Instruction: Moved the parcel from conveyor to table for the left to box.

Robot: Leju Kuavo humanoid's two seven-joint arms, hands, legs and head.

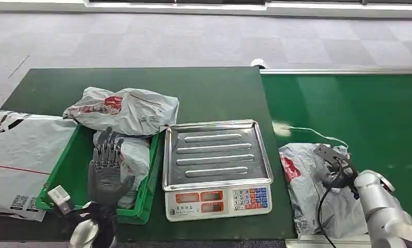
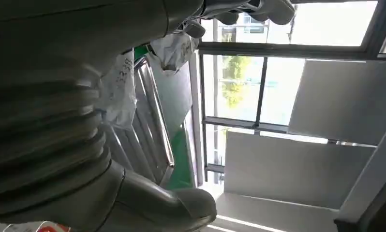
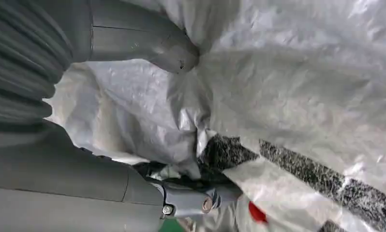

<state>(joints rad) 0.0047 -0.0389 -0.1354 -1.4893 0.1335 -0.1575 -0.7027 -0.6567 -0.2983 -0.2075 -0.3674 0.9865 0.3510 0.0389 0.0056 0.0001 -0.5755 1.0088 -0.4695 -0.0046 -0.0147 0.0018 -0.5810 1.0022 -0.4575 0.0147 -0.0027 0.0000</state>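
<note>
**Pickup step: right robot hand on parcel, still on conveyor**

While the grey poly-bag parcel (image 1: 310,181) lies at the near edge of the green conveyor (image 1: 359,108), right of the bench (image 1: 214,93), the right robot hand (image 1: 335,165) is on top of it w/ fingers curled down into the plastic. The right wrist view shows the thumb (image 3: 147,46) pressed into the crumpled film and a dark finger (image 3: 196,198) hooked into a fold from the other side, so it reads as a pinch on the bag. Whether the parcel is lifted off the belt yet, can't tell; it looks to be resting there.

Left robot hand (image 1: 107,168) is upright over the green crate (image 1: 57,173) at the near left, fingers straight and apart, holding nothing. Crate already has grey parcels in it, one more (image 1: 124,108) piled across its far rim. A weighing scale (image 1: 217,160) w/ steel tray sits mid-bench between crate and conveyor.

Judgement: task is at the grasp stage, transfer not done. Next move calls for a firm hold on slack film, a lift clear of the belt edge, then a carry left to the bench. The scale tray looks the likely set-down spot, within the left hand's reach. Risk: thin bag slipping out of the pinch, or sagging and catching on the bench edge.
</note>
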